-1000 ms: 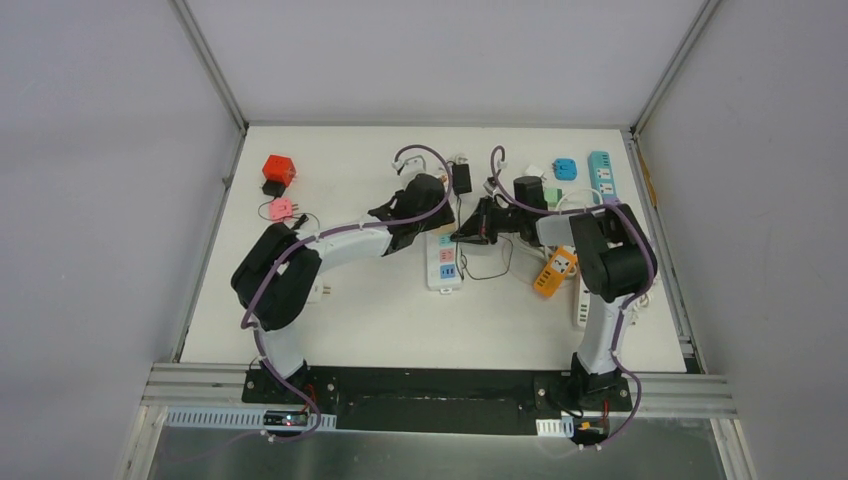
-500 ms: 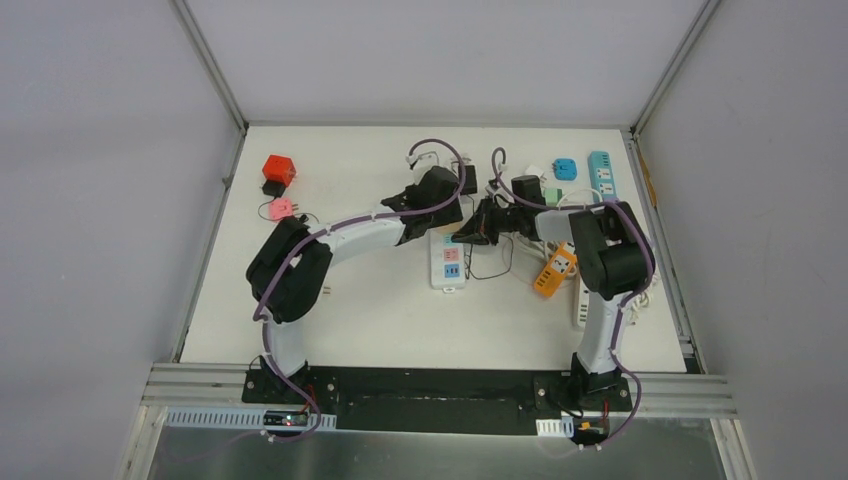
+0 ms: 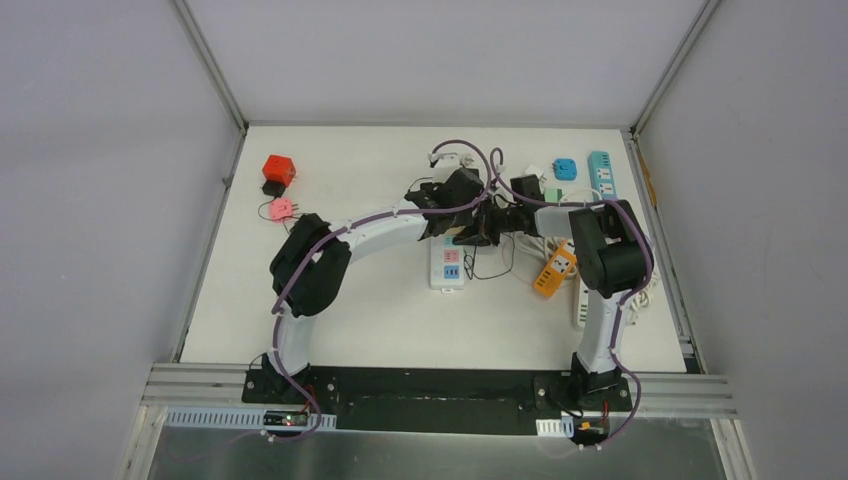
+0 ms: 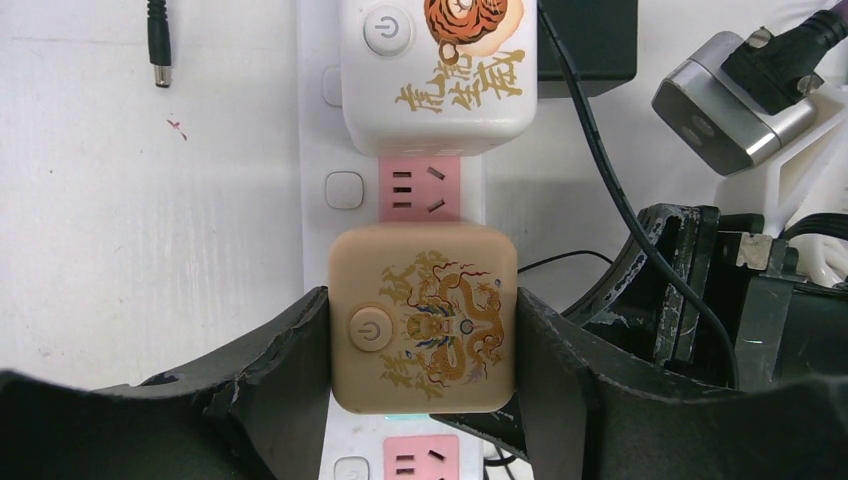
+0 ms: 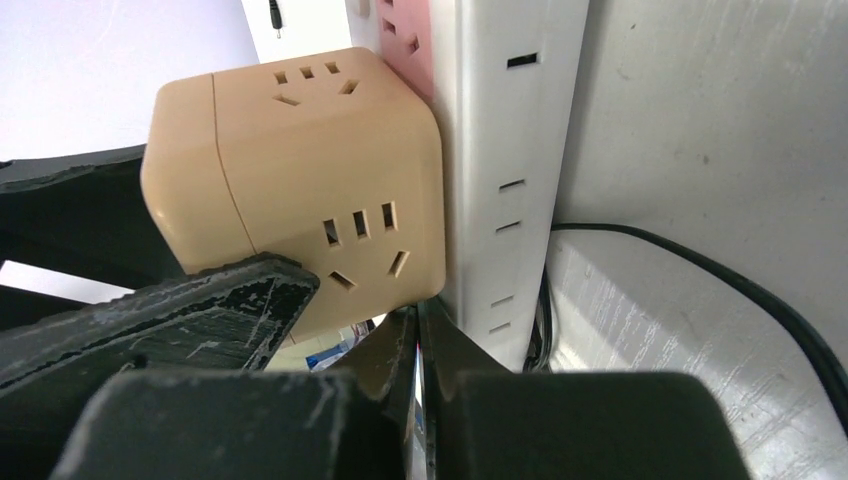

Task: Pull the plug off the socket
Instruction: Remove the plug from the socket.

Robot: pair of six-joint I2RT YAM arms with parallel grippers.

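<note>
The plug is a beige cube (image 4: 423, 330) with a dragon print and a power button, seated on a white power strip (image 4: 312, 150) just below a pink socket (image 4: 420, 190). My left gripper (image 4: 423, 350) straddles it from above. Its black fingers (image 4: 290, 370) press both sides of the cube, so it is shut on the plug. In the right wrist view the beige cube (image 5: 290, 170) sits against the strip (image 5: 510, 150). My right gripper (image 5: 418, 330) is shut and empty, its tips wedged at the strip's side edge under the cube. From above, both grippers meet over the strip (image 3: 445, 265).
A white tiger-print cube (image 4: 435, 70) sits in the strip above the pink socket, with a black adapter (image 4: 590, 40) beside it. A black cable (image 5: 700, 270) runs right of the strip. Red cube (image 3: 278, 168), pink plug (image 3: 283, 209), orange adapter (image 3: 555, 268) and teal strip (image 3: 601, 175) lie around.
My left arm has leaned right, keeping its gripper over the strip beside the right gripper. The right arm has barely moved.
</note>
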